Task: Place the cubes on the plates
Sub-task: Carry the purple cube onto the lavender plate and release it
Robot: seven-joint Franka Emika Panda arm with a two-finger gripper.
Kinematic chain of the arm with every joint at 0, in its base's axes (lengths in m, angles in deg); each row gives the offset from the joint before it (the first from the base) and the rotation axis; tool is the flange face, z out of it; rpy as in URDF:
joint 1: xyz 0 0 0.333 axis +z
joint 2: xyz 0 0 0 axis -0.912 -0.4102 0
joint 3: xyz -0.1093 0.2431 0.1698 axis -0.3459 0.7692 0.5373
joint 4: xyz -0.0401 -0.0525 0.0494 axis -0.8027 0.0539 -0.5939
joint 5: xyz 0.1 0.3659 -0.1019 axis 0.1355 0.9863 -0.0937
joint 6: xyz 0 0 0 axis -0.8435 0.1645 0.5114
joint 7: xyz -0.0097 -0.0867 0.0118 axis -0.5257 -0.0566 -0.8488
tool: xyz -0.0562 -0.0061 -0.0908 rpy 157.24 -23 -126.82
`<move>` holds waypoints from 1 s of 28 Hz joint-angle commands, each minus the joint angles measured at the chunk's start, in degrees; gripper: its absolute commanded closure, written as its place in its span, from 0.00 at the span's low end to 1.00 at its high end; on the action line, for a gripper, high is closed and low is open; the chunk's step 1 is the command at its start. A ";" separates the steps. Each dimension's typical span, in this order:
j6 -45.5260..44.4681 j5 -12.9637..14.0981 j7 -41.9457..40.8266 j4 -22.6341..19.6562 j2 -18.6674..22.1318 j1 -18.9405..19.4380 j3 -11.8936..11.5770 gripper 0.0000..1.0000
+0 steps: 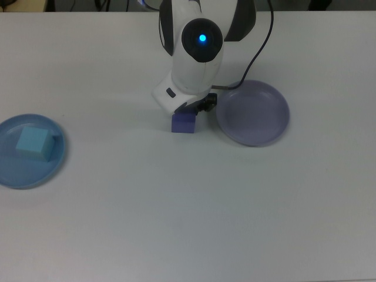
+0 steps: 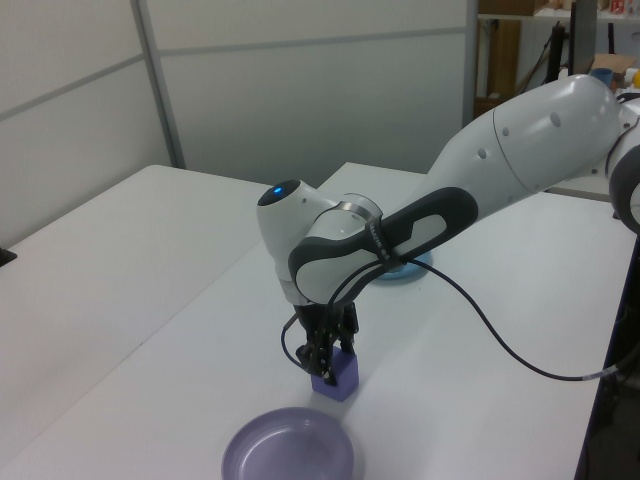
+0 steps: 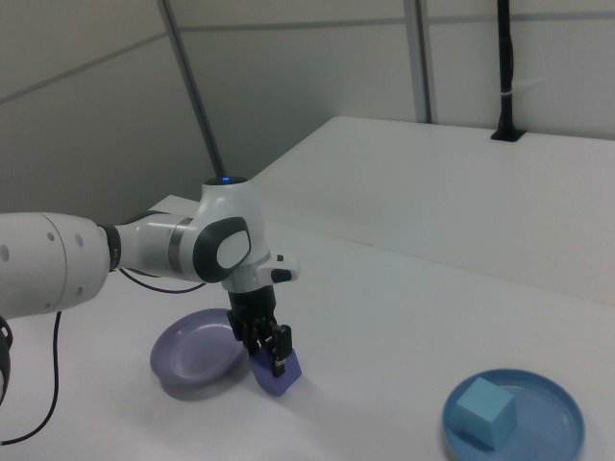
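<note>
Your end effector (image 2: 325,362) is down low over the violet cube (image 2: 337,373), with a finger (image 3: 280,340) on each side of it. You cannot tell yet if it is squeezing the cube or just around it. The cube sits on the tabletop (image 1: 176,200). The purple plate (image 1: 254,113) is just beside it, on the top view's right. The cyan cube (image 1: 33,143) already lies on the blue plate (image 1: 17,174), well apart on the top view's left.

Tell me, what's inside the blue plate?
A light turquoise cube sits inside the blue plate, off-centre toward the top view's right rim. Nothing else shows on the plate. The patch of plate under the cube is covered.
</note>
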 commanded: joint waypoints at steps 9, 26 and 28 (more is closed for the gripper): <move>-10.41 0.83 2.49 -1.36 9.56 6.45 1.03 0.87; -5.32 -2.33 8.47 0.93 4.12 13.84 3.58 0.71; -3.75 -3.56 8.73 0.93 2.98 14.02 3.58 0.70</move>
